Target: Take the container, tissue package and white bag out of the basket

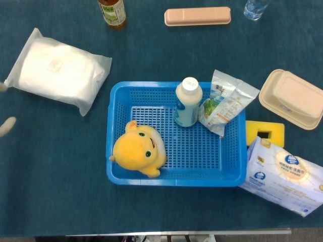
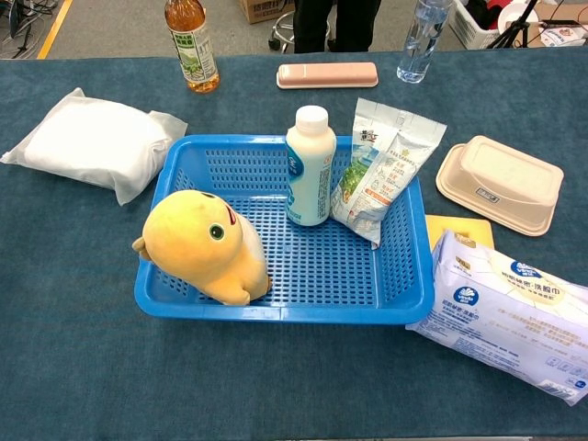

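White bag, tissue package and container lie outside the blue basket on the worktop.

The white bag (image 1: 59,70) is seen flat on the blue-covered worktop (image 1: 55,166), just left of the basket (image 1: 174,175) and apart from its rim. The tissue package (image 1: 283,175) lies at the basket's right front corner, partly over a yellow sponge (image 1: 265,130), and the beige clamshell container (image 1: 292,98) sits behind it. Inside the basket a yellow plush toy (image 1: 139,150), a white bottle (image 1: 188,102) standing upright and a snack packet (image 1: 225,102) leaning on the right wall are found. Of the left robot hand (image 1: 6,126) only blurred fingertips are shown at the left edge of the head view, touching nothing; whether it is spread cannot be told. The right robot hand is shown in neither view.
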{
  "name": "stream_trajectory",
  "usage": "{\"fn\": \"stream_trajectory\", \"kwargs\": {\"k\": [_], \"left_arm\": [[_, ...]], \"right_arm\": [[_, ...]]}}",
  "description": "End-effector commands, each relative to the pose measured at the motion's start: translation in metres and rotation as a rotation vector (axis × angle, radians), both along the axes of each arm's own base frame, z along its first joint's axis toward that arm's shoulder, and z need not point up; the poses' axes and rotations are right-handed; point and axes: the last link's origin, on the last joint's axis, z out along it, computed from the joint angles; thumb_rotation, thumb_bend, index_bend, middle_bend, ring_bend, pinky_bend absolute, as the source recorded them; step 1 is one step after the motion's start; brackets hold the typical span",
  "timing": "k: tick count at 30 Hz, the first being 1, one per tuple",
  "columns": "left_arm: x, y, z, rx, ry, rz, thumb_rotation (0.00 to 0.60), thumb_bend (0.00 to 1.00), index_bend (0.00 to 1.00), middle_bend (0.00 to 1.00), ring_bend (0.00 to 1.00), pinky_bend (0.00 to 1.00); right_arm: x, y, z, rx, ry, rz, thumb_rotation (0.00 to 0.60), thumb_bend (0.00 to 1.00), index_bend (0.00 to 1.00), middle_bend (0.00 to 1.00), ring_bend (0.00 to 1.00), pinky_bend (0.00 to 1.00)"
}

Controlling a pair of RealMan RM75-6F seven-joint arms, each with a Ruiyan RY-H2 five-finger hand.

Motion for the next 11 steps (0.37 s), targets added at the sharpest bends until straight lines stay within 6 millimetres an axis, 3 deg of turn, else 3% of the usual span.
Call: {"fn": "stream_trajectory", "kwargs": {"k": [1, 11], "left_arm": [[-0.009, -0.004, 0.0, -0.001, -0.009, 0.024, 0.6, 0.09, 0.39, 0.25, 0.19, 0.36], [-0.022, -0.005, -0.005, -0.01, -0.026, 0.053, 0.6, 0.09, 0.39, 0.25, 0.19, 0.37]], "right_arm": [[-0.003, 0.013, 0.002, -0.059, 0.088, -0.089, 0.6, 0.0, 0.19, 0.39, 0.37, 0.6], [-0.004, 0.013, -0.004, -0.05, 0.09, -0.137, 0.6, 0.0, 0.19, 0.39, 0.37, 0.59]]}}
